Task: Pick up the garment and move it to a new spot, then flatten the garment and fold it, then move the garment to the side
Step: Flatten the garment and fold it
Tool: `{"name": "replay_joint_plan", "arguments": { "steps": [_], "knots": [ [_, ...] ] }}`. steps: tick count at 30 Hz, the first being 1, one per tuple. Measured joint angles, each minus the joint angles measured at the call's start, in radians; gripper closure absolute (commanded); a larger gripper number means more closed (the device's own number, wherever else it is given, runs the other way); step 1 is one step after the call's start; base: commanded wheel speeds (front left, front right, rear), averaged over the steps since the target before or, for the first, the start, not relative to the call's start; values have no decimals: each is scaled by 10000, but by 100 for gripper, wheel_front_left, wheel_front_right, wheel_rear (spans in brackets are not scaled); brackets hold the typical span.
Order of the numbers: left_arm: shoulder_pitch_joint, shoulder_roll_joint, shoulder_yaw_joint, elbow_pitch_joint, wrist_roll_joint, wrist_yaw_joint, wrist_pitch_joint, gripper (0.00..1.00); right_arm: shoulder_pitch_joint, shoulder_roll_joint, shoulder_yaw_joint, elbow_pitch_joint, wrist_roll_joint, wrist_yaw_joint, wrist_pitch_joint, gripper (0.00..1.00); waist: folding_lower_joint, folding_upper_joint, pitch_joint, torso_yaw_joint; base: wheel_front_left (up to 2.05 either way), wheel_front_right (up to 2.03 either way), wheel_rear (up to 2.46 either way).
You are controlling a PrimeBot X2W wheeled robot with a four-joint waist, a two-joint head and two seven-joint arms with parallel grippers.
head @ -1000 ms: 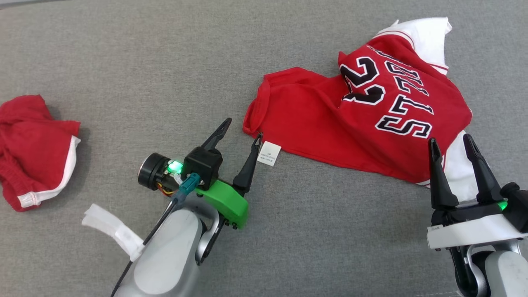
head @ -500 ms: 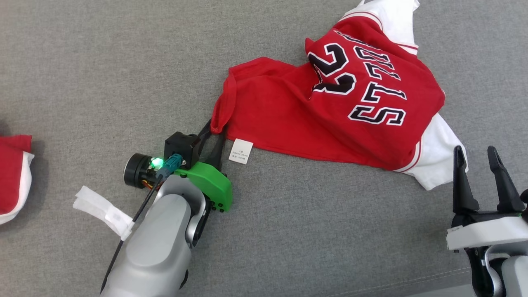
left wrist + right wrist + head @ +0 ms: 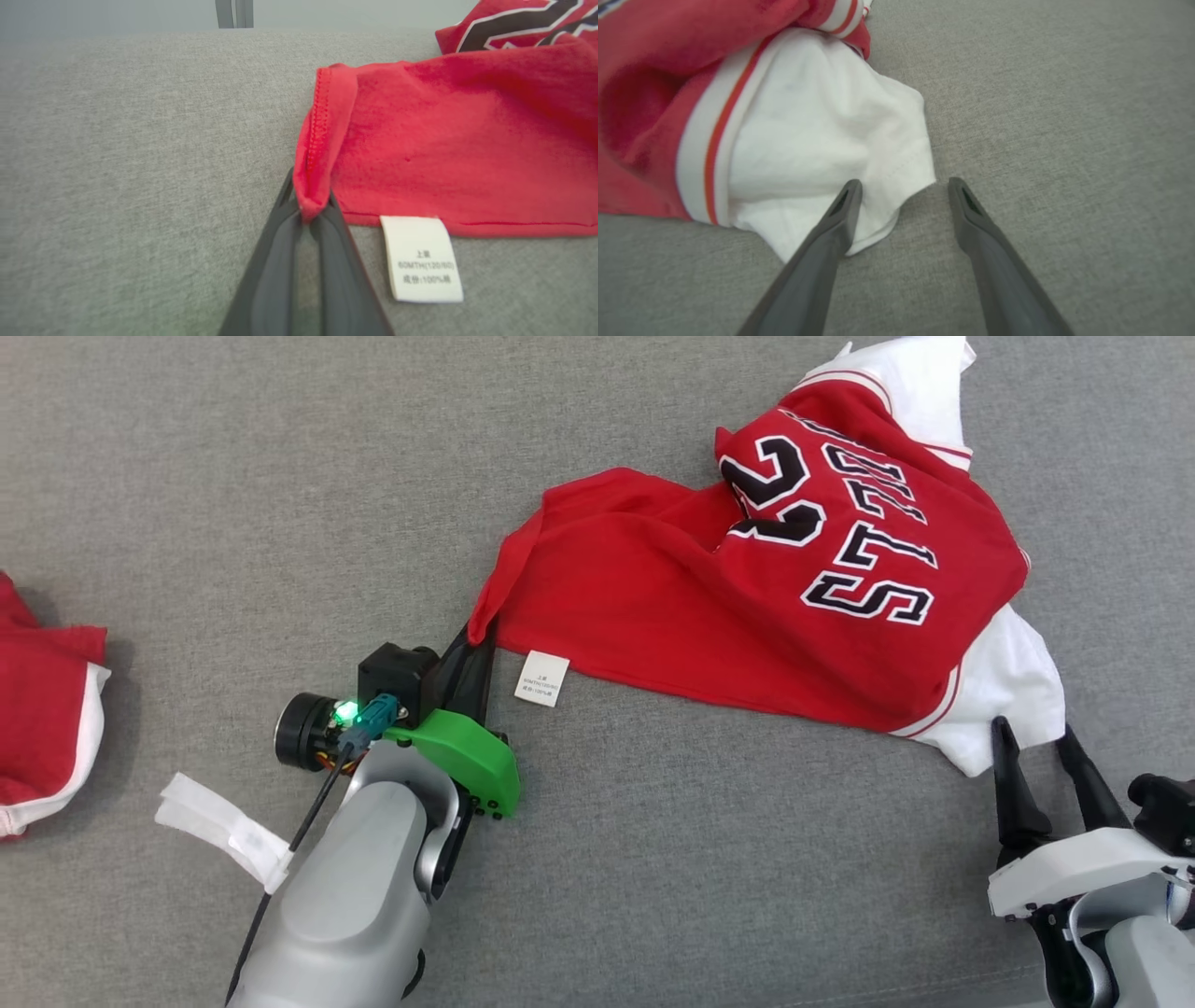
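Note:
The garment point(image 3: 747, 616) is a red jersey with black-and-white lettering and white sleeves, lying rumpled on the grey cloth surface at the upper right. My left gripper point(image 3: 476, 639) is shut on the garment's red hem corner point(image 3: 310, 205), just left of a white care label point(image 3: 423, 259). Near the lower right my right gripper point(image 3: 1034, 737) stands open, its tips at the edge of the white sleeve point(image 3: 822, 140); one finger lies over the sleeve's corner, the other over bare cloth.
A second red garment with white trim point(image 3: 42, 709) lies at the left edge. A strip of white tape point(image 3: 219, 826) hangs off my left forearm. The grey cloth surface point(image 3: 233, 476) spreads wide to the upper left.
My left gripper went from open beside the hem corner to shut on it. The right gripper now sits at the white sleeve's edge. The camera shifted, so the scene slid in the picture.

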Motion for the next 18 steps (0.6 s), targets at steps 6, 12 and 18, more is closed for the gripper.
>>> {"name": "replay_joint_plan", "arguments": {
  "steps": [6, 12, 18],
  "knots": [
    [241, 19, 111, -646, -52, 92, -88, 100, -30, -259, -167, -345, 94, 0, -270, 100, 0, 0, -80, 274, 0, 0, 0],
    [824, 174, 525, -3285, 263, 291, -121, 100, -74, -546, -566, -2268, -426, 0, -368, 100, 0, 0, -423, 308, 0, 0, 0],
    [1213, 341, 851, -6780, 694, 382, -128, 100, -521, -1087, -1028, -4608, -984, 0, -221, 100, 0, 0, -915, 374, 0, 0, 0]
  ]
}}
